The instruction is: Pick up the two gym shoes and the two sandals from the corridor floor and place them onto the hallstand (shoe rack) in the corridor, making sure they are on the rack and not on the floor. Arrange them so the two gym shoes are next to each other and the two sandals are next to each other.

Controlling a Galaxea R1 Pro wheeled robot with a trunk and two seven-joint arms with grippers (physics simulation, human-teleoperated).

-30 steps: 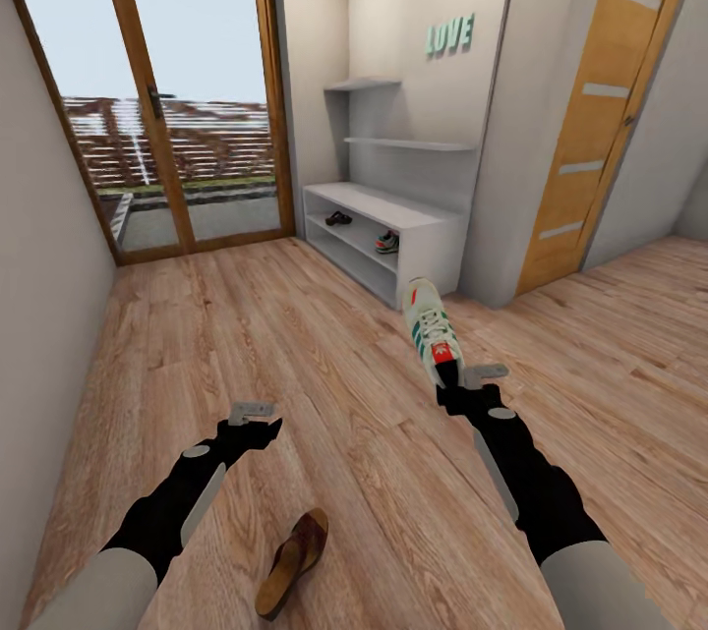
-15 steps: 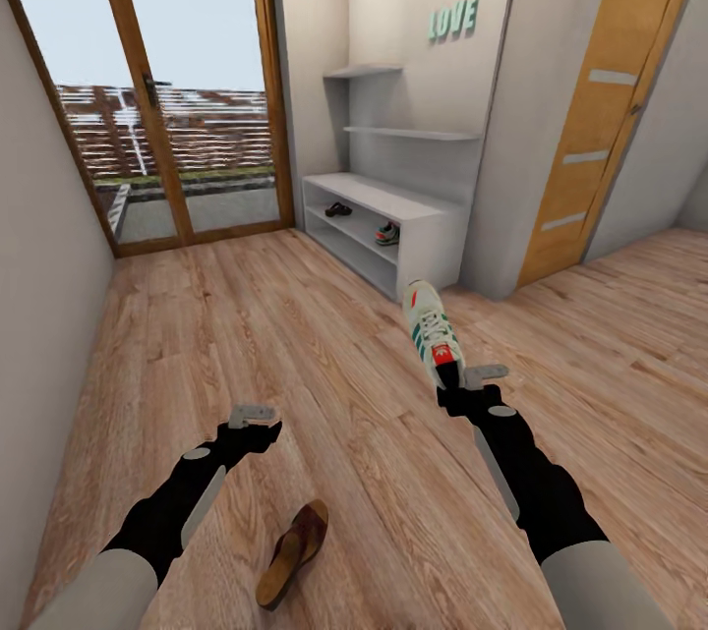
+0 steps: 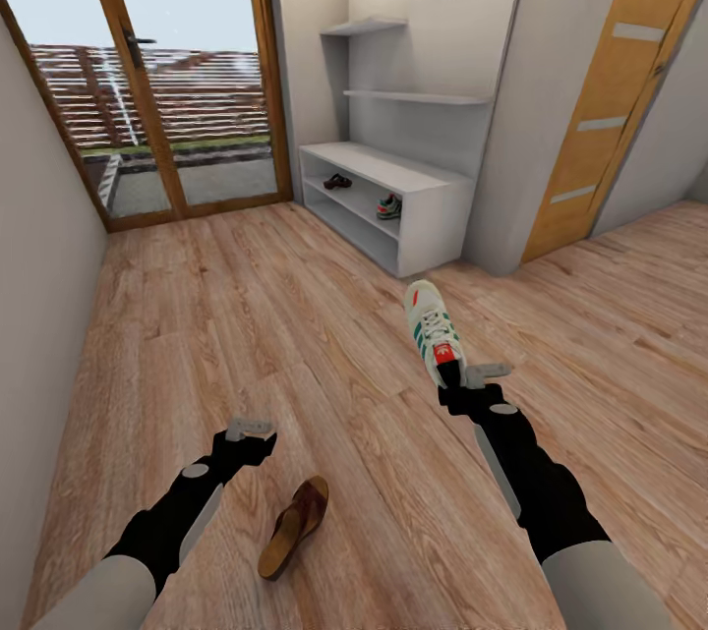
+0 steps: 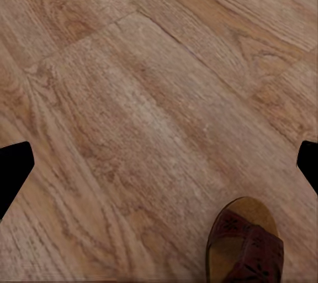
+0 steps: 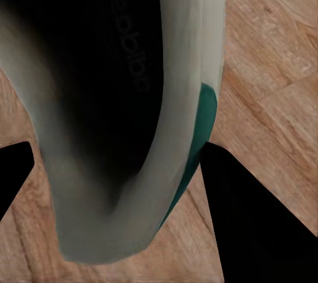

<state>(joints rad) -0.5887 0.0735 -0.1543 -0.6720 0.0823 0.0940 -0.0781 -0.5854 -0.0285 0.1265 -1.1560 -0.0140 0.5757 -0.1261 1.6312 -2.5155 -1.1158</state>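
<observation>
- Head view: the long low white hallstand with two open shelves (image 3: 433, 186) stands against the far wall; one dark sandal (image 3: 337, 182) and one white gym shoe with green stripes (image 3: 389, 207) sit on its upper shelf.
- Right gripper (image 3: 460, 380): its fingers are closed on the heel of a second white, green-striped gym shoe (image 3: 430, 325), held above the wooden floor (image 3: 246, 315).
- Left gripper (image 3: 248, 431): fingers spread and empty, near a brown leather sandal (image 3: 293, 527) lying on the floor.
</observation>
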